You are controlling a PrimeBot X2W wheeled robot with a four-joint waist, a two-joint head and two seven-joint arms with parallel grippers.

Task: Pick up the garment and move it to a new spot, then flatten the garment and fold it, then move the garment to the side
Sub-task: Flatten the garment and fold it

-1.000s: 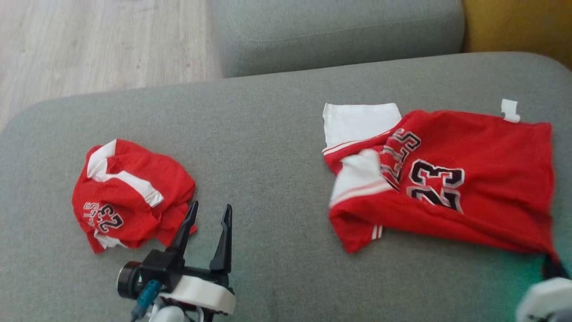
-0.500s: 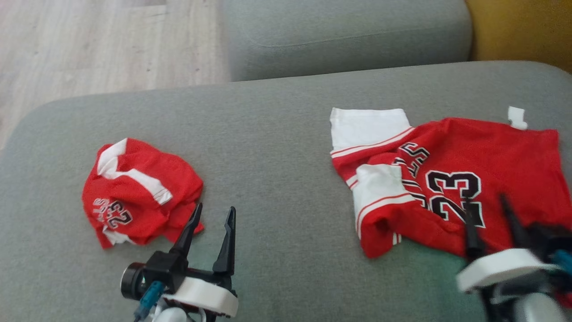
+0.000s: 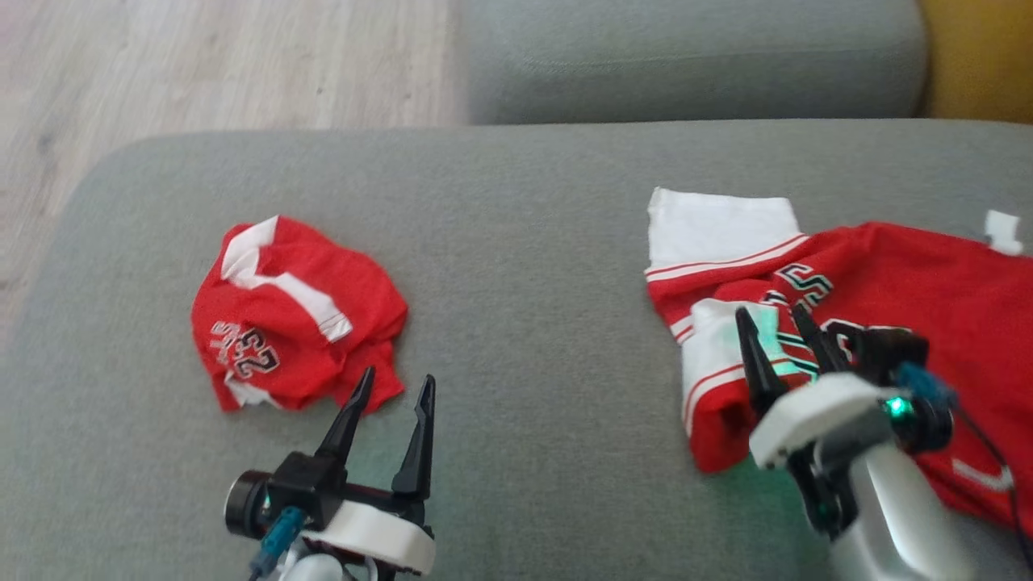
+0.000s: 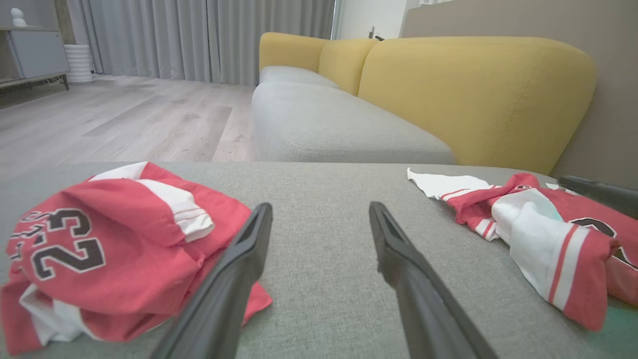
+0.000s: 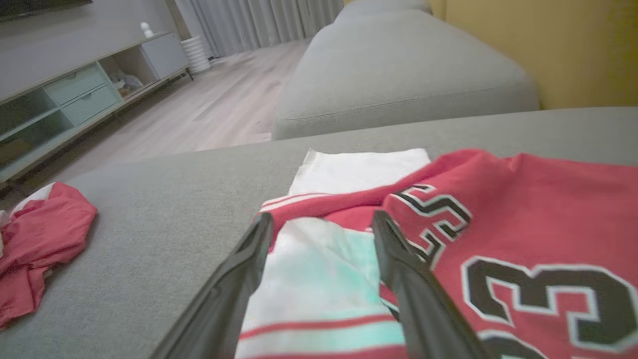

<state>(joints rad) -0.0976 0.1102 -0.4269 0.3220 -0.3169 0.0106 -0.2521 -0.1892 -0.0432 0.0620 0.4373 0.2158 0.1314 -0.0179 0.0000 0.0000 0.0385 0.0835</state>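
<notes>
On the right half of the grey cushion (image 3: 524, 226) lies the spread jersey (image 3: 928, 274), red, number side up, its edge running off the right side of the head view. One white sleeve (image 3: 718, 230) lies flat toward the cushion's middle. A second sleeve (image 3: 714, 339), white with red stripes, is folded over the red cloth nearer the cushion's front edge. The right end effector (image 3: 768, 313) hovers over that folded sleeve, its two fingers spread wide and holding nothing, and a green glow tints the cloth under it. On the cushion's left half sits a crumpled jersey (image 3: 299, 323), bunched into a heap. The left end effector (image 3: 397, 379) hangs near the cushion's front edge, just beside the heap's near corner, fingers wide apart and empty. Its wrist view shows bare grey fabric between them. Beyond the cushion's far edge are another grey seat (image 3: 686, 56), a yellow backrest (image 3: 980, 56) and wood floor (image 3: 202, 73).
</notes>
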